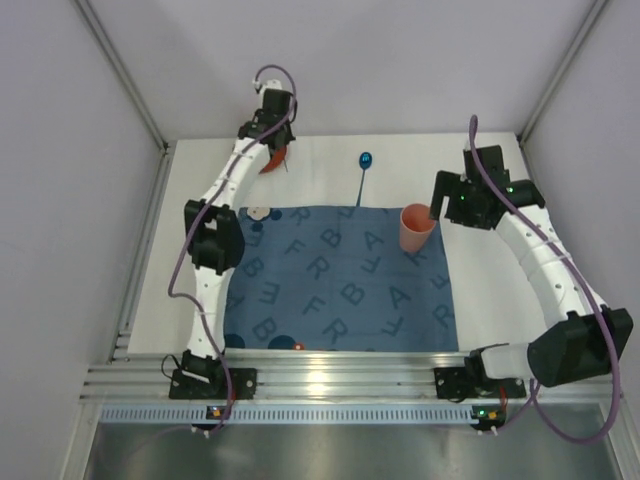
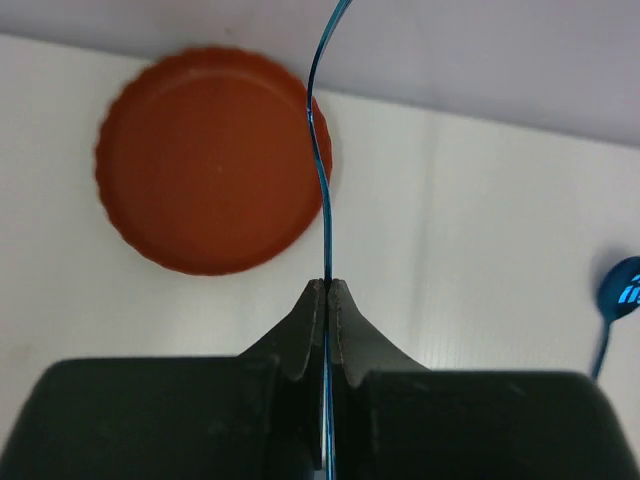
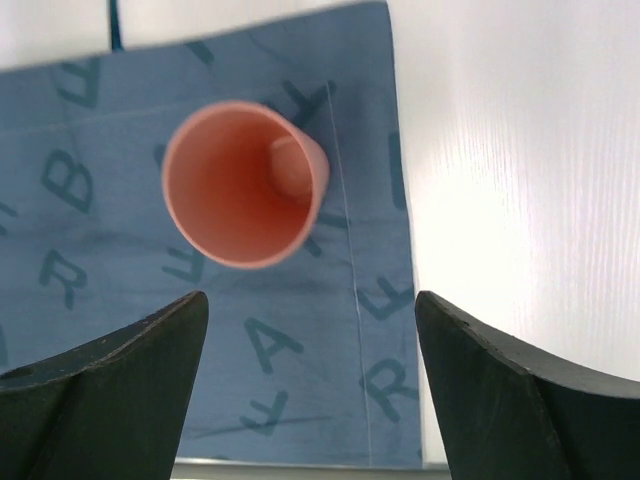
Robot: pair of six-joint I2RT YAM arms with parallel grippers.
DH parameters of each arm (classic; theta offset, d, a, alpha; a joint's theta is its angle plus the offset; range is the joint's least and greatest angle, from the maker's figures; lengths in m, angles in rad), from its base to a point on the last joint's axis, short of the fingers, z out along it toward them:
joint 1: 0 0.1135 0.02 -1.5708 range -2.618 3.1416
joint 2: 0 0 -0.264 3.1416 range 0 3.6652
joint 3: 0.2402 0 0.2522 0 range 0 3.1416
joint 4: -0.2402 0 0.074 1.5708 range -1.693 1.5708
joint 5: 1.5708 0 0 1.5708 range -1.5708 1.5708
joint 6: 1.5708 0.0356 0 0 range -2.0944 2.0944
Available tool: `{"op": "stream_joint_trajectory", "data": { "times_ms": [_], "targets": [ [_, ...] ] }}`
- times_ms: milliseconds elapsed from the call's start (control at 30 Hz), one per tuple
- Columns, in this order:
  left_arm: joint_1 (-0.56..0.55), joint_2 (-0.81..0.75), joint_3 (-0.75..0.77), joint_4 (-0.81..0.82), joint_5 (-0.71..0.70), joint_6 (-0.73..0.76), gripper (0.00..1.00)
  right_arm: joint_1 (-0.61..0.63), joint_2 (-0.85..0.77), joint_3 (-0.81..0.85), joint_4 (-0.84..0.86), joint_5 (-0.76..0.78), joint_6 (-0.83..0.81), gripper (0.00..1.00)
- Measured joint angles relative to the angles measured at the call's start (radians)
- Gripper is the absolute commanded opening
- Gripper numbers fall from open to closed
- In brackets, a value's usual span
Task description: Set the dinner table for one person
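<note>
The white dinner table carries a dark blue letter-printed mat. My left gripper is at the back left, shut on a thin blue utensil seen edge-on, held above the table beside an orange scalloped plate, which the arm partly hides in the top view. A blue spoon lies behind the mat and also shows in the left wrist view. A pink cup stands upright on the mat's back right corner. My right gripper is open and empty just right of the cup.
The ribbed aluminium rail runs along the near edge, with both arm bases on it. Grey walls close in the left, back and right. A pale cartoon face is printed at the mat's back left corner. Bare white table lies right of the mat.
</note>
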Motion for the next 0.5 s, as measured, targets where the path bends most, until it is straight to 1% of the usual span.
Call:
{"op": "stream_joint_trajectory", "data": {
  "times_ms": [100,200,267,367,400,433,500],
  "targets": [
    [0.039,-0.159,-0.062,0.039,0.027,0.015,0.0,-0.001,0.082,0.121,0.003,-0.027,-0.002,0.85],
    [0.06,-0.358,-0.223,0.081,0.072,0.03,0.0,0.001,0.183,0.248,0.008,-0.076,-0.001,0.85],
    [0.061,-0.503,-0.377,0.108,0.119,0.032,0.0,0.005,0.26,0.336,0.013,-0.121,0.0,0.86],
    [0.053,-0.679,-0.63,0.137,0.201,0.024,0.0,0.019,0.417,0.502,0.037,-0.205,0.011,0.86],
    [0.051,-0.717,-0.702,0.137,0.228,0.016,0.0,0.026,0.465,0.552,0.045,-0.224,0.018,0.86],
    [0.049,-0.764,-0.805,0.151,0.264,0.005,0.0,0.036,0.532,0.634,0.042,-0.244,0.025,0.87],
    [0.048,-0.82,-0.95,0.138,0.325,-0.008,0.0,0.058,0.643,0.754,0.073,-0.277,0.039,0.87]
  ]
}}
